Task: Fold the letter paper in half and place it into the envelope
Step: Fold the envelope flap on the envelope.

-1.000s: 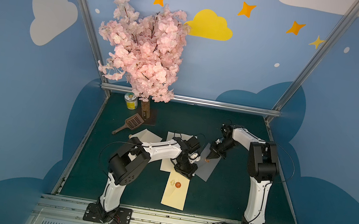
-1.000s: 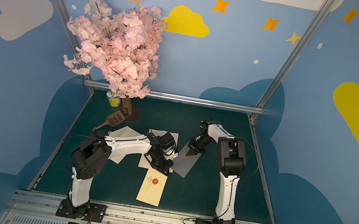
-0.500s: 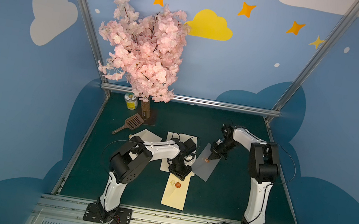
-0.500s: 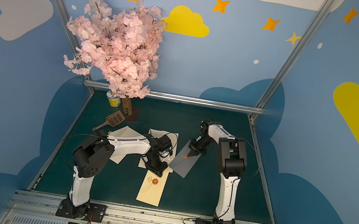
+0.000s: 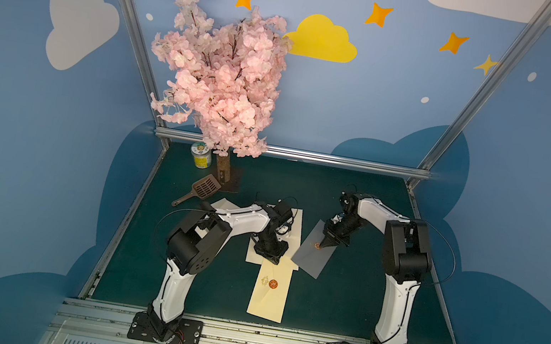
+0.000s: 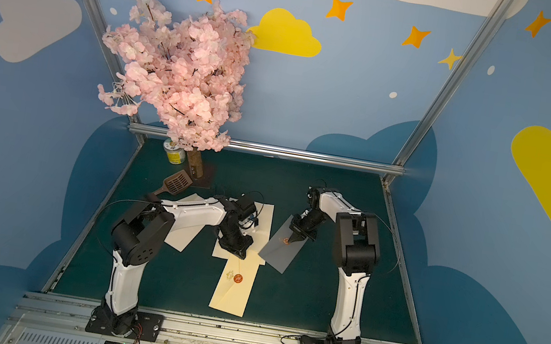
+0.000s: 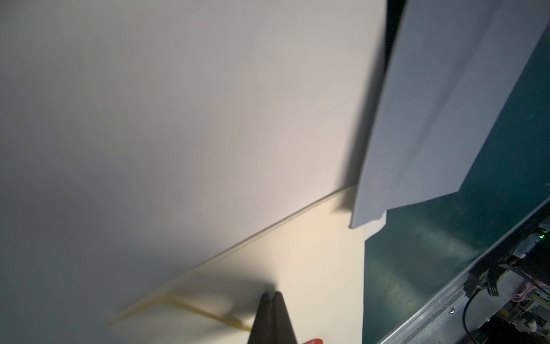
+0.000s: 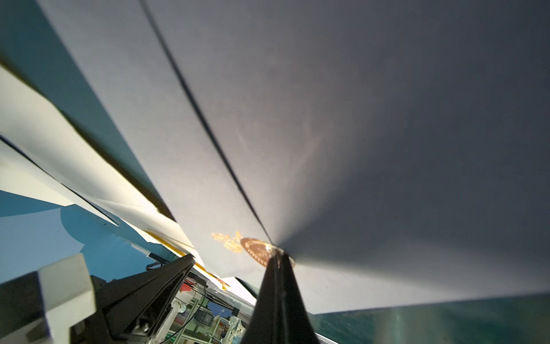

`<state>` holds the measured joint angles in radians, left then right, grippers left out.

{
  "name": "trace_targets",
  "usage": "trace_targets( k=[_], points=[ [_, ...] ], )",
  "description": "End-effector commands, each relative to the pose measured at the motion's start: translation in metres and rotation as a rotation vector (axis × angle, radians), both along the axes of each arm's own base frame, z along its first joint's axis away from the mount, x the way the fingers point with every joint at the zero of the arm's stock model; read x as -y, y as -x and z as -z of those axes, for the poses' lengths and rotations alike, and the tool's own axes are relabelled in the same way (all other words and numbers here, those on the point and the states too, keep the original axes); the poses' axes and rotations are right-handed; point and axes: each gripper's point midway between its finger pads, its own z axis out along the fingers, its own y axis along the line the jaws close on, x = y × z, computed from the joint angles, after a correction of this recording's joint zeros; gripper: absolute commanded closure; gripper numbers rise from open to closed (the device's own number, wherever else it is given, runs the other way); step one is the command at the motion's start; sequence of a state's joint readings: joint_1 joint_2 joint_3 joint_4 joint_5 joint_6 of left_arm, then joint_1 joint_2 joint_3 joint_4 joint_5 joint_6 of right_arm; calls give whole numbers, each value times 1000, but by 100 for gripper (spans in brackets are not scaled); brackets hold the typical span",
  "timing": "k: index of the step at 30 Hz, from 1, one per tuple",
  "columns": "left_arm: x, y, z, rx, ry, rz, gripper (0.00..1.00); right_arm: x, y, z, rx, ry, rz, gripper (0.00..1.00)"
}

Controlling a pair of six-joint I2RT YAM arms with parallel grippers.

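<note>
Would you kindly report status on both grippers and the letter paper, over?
Left gripper shut, tip on cream envelope. Right gripper shut, tip on grey envelope seal. Paper flat, not enveloped; both envelopes overlap it.

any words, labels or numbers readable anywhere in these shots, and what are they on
No text here can be read.
Label on the can: print too small to read.
red seal and gold emblem on the cream envelope: designs only, no legible letters.
copper seal on the grey envelope: embossed pattern, too blurred to read.
</note>
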<state>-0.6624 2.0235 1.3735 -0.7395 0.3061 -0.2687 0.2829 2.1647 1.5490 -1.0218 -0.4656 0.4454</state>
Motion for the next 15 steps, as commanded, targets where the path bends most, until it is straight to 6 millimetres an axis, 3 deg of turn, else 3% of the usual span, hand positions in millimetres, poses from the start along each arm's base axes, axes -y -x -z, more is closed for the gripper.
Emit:
trace_targets(
  k=[1, 8, 15],
  points=[
    [-2, -11, -2, 46, -48, 21, 97, 12, 18, 22, -59, 106, -48, 100],
    [54, -27, -41, 106, 92, 39, 97, 7, 22, 26, -73, 107, -57, 100],
    [98, -34, -39, 74, 184, 42, 97, 4, 22, 22, -74, 89, -47, 100]
  ],
)
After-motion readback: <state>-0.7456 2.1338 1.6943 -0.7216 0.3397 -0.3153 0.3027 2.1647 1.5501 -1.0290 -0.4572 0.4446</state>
